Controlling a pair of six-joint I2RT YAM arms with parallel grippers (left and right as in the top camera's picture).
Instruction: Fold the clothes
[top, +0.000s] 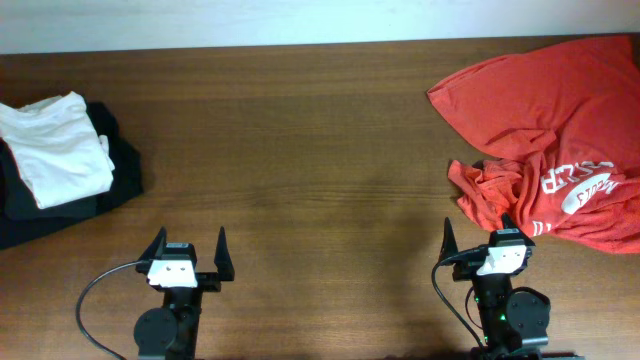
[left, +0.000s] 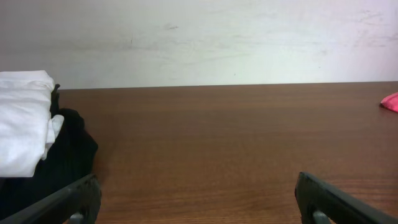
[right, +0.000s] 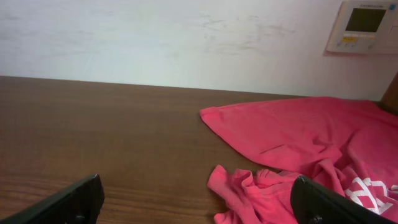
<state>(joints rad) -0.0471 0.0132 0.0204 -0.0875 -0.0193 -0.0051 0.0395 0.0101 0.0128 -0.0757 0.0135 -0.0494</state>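
Observation:
The red-orange T-shirt (top: 545, 130) lies crumpled at the table's far right, white lettering showing near its front edge. It also shows in the right wrist view (right: 298, 143), and its edge peeks into the left wrist view (left: 390, 101). My right gripper (top: 478, 238) is open and empty at the front edge, its right finger just short of the shirt's bunched hem (right: 249, 196). My left gripper (top: 189, 246) is open and empty at the front left, far from the shirt.
A folded white garment (top: 55, 145) lies on a folded black garment (top: 118, 170) at the table's left edge; both show in the left wrist view (left: 25, 118). A wall runs behind the table, with a thermostat (right: 364, 25) on it.

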